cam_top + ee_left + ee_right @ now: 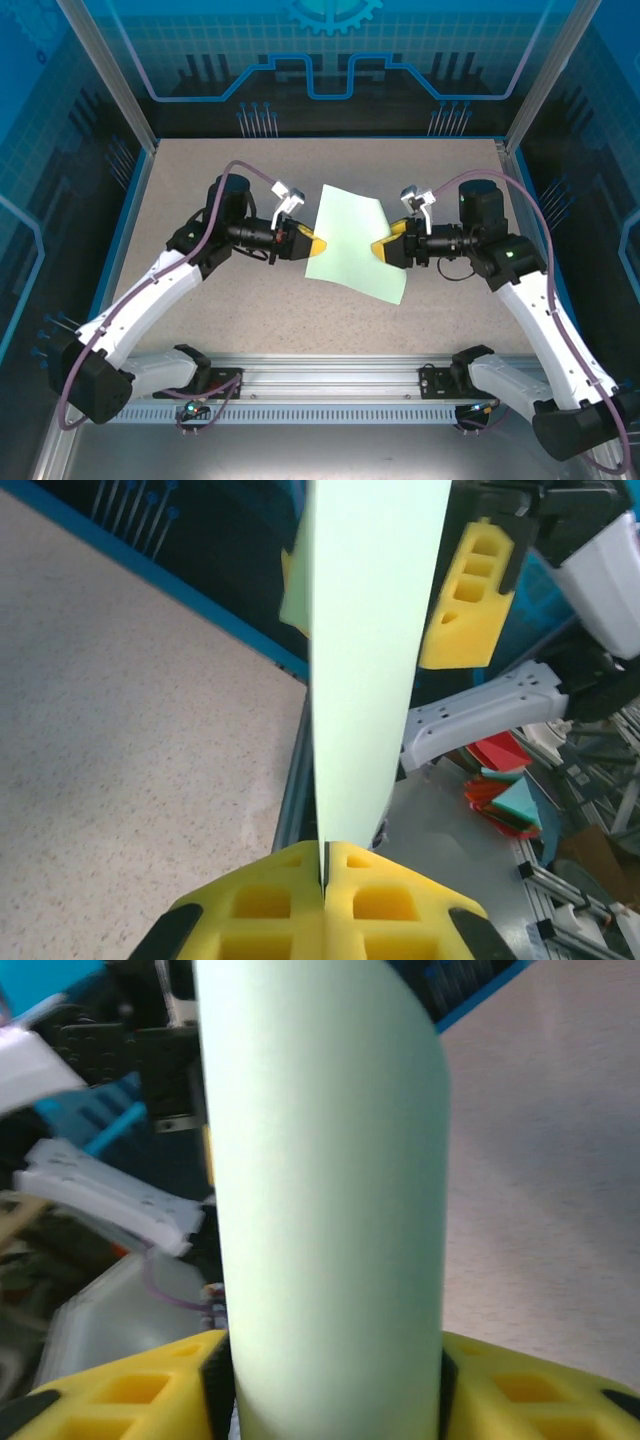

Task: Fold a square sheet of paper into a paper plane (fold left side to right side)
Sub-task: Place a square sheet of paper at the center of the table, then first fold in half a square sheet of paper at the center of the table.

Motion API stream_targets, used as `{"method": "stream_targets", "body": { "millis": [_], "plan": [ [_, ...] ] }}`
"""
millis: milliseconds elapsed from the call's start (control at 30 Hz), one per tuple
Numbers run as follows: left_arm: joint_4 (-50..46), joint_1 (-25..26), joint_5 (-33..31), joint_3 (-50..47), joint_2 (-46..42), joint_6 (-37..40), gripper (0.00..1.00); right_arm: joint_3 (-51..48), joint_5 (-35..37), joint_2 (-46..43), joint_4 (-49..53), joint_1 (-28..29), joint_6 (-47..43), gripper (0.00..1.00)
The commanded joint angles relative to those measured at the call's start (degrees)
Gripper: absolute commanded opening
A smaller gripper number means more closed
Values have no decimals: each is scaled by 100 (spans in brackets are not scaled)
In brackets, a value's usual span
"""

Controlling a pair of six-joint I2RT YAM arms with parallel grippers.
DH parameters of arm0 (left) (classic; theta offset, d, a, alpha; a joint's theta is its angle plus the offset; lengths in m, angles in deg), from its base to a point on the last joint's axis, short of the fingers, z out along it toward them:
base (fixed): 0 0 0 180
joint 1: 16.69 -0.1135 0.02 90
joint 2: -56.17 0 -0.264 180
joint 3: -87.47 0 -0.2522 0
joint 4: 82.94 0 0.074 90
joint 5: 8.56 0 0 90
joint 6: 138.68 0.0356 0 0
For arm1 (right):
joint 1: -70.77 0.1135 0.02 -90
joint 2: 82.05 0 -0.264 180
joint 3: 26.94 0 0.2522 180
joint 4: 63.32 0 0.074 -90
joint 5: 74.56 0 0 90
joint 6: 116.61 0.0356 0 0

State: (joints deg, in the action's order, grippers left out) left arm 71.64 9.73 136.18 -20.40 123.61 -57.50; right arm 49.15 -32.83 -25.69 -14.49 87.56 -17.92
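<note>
Hanging over speckled table (200, 200) between blue walls (330, 60): paper (350, 240) pinched in left end effector (314, 241), right end effector (380, 247) parted.

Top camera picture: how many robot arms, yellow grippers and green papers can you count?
Robot arms: 2 (left arm, right arm)
Yellow grippers: 2 (left gripper, right gripper)
Green paper: 1 (square sheet of paper)
Total: 5
</note>
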Motion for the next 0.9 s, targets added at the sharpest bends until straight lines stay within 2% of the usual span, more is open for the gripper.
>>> {"method": "stream_targets", "body": {
  "millis": [0,67,167,267,333,433,500,567,700,767,867],
  "plan": [
    [6,17,-787,-344,-32,-324,0,-36,1320,134,396,-207,61,66],
    [98,11,-1119,-555,51,-570,0,-100,1792,209,459,-281,158,80],
    [407,13,-1448,-884,296,-1020,0,-182,2737,356,572,-333,417,95],
    [700,11,-1838,-1181,706,-1437,0,-271,3513,590,709,-336,620,99],
    [525,7,-2290,-1196,1116,-1679,0,-390,3832,787,729,-328,774,100],
    [43,4,-2895,-984,1795,-1883,0,-674,3902,1069,494,-284,996,99],
    [134,0,-3068,-952,2071,-1980,0,-882,3765,1236,194,-238,1148,99],
    [169,-3,-3142,-809,2301,-1939,0,-1023,3602,1441,-138,-194,1300,93],
    [-394,-21,-3453,-211,2756,-1682,0,-1018,3440,1978,-575,-126,1465,80],
    [-889,-80,-3734,166,2976,-1587,0,-961,3368,2305,-820,-113,1608,71],
    [-1320,-119,-3784,619,3232,-1453,0,-821,2952,2851,-1290,-103,1825,55]
  ]
}}
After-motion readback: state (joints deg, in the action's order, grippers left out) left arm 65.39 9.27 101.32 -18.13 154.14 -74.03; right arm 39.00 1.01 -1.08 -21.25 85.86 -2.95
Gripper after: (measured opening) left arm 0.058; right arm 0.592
